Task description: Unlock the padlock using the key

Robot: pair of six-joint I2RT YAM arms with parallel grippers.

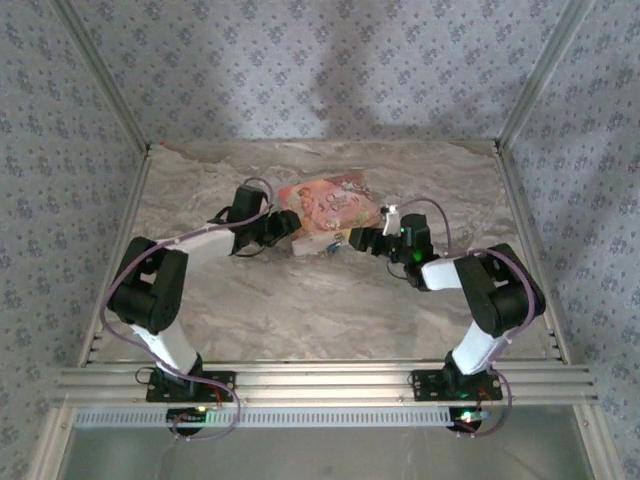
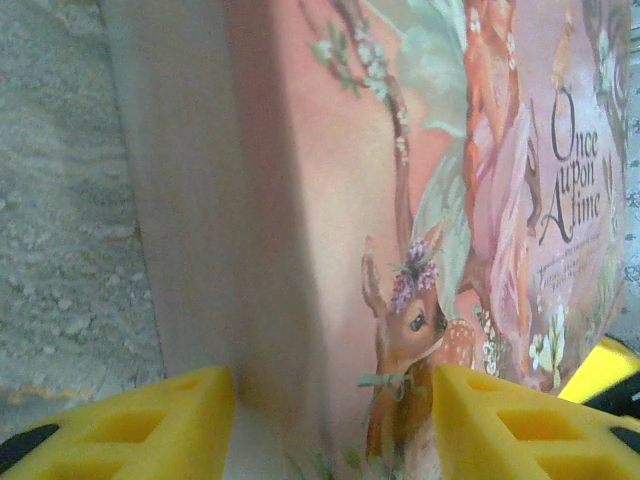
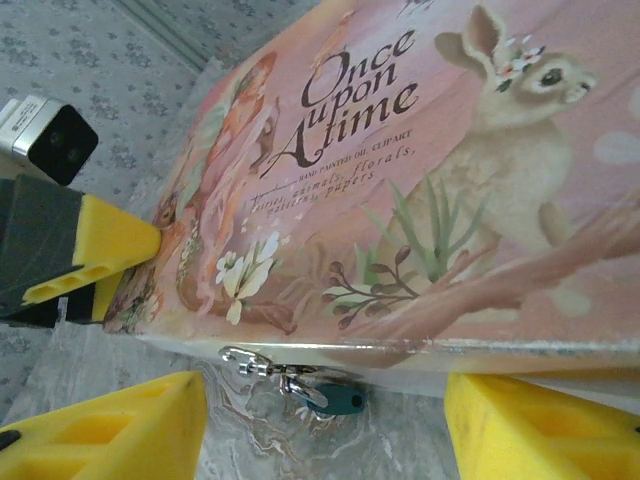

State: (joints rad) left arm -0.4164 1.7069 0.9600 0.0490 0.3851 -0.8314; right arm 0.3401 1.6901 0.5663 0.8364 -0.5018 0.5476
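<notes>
Landmark: the pink illustrated cardboard box lettered "Once upon A time" (image 1: 325,205). It lies flat mid-table, slightly skewed.

Left of the box: you have bare grey-veined marble-pattern tabletop (image 1: 190,205) out to the table's left edge.

At the box's left edge: the left gripper (image 1: 287,226) is hard up against it. In its wrist view (image 2: 335,425) the yellow fingers (image 2: 130,425) are spread wide across the corner where the pale side wall meets the printed lid. You cannot tell whether the pads press on the box. Nothing else is held.

At the box's near edge: the small silver padlock (image 3: 295,382) sits just under the lid's rim. The teal-headed key (image 3: 342,401) touches it, but whether it is seated in the lock is unclear.

Just right of that: the right gripper (image 1: 358,240) faces this edge. Its jaws are wide apart (image 3: 325,430), one either side of the padlock, clear of it and empty.

Right of the box: there is open tabletop. Nearer you, a broad bare strip runs to the silver aluminium rails (image 1: 330,380).
</notes>
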